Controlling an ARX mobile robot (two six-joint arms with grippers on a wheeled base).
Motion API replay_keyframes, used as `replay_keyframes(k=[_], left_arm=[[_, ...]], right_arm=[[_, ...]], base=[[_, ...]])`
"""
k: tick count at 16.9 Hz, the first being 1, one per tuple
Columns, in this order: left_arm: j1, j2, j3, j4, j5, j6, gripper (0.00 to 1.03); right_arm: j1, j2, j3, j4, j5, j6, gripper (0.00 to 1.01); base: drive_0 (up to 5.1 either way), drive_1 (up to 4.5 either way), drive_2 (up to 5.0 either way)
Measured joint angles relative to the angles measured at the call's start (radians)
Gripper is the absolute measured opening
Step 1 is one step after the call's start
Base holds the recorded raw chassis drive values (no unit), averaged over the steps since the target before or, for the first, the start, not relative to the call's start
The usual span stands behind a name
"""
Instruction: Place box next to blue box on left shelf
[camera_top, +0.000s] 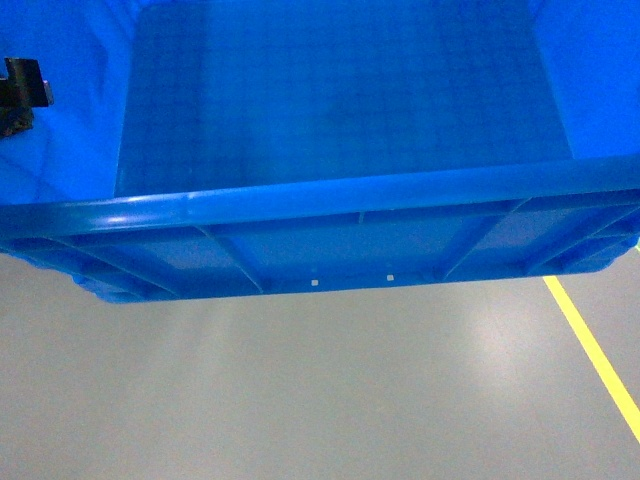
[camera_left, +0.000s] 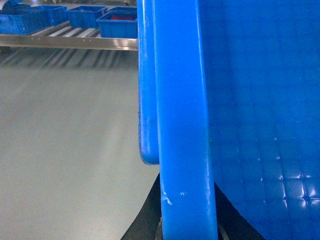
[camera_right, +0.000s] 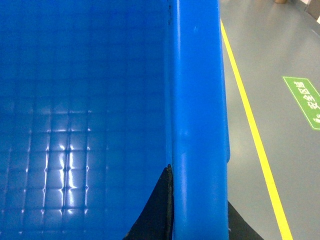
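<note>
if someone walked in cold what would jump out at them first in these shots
The big blue box fills most of every view, held up over the grey floor, its grid-embossed bottom empty. Next, the yellow line painted on the floor to the right of the box, with a green floor sign beyond it. In the left wrist view, a shelf with roller lanes sits in the far top-left corner, carrying small blue trays.
</note>
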Motion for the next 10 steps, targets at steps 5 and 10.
replay_keyframes(k=[5, 10], left_arm=[[0.000, 0.000, 0.000, 0.003, 0.000, 0.000, 0.06], [0.000, 0.000, 0.000, 0.006, 0.000, 0.000, 0.06]], right_arm=[[0.000, 0.000, 0.000, 0.005, 0.000, 0.000, 0.08], [0.000, 0.000, 0.000, 0.006, 0.000, 0.000, 0.08]], base=[[0.0, 4.36, -4.3], [0.1, 4.42, -4.2]])
